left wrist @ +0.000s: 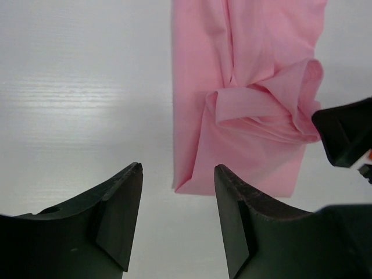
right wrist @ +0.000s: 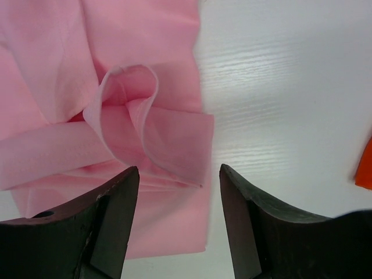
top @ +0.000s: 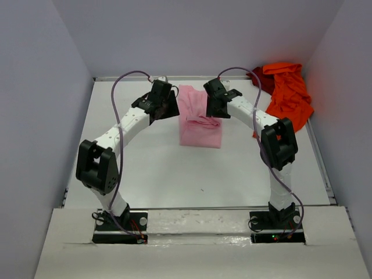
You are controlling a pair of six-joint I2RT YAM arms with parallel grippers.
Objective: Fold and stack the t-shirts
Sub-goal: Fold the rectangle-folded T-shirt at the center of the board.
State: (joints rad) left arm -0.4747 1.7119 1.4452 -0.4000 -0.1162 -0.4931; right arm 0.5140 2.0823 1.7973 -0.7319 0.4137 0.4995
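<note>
The light pink t-shirt (top: pixel 199 123) lies folded into a narrow strip at the table's middle back, with a loose rumpled fold (left wrist: pixel 273 99) bunched on top. On its left side my left gripper (top: pixel 170 109) hangs open over the shirt's near left corner (left wrist: pixel 178 168), holding nothing. On its right side my right gripper (top: pixel 215 109) is open above the shirt's right edge (right wrist: pixel 179 168), the raised fold (right wrist: pixel 139 110) just beyond its fingers. The bright orange-red t-shirt (top: pixel 290 96) is heaped at the back right, and a dark red t-shirt (top: pixel 261 78) peeks out behind it.
Grey walls enclose the white table (top: pixel 157 168) on three sides. A purple cable (top: pixel 116 99) loops over each arm. An orange corner (right wrist: pixel 365 168) shows at the edge of the right wrist view. The right gripper's finger (left wrist: pixel 346 136) shows in the left wrist view.
</note>
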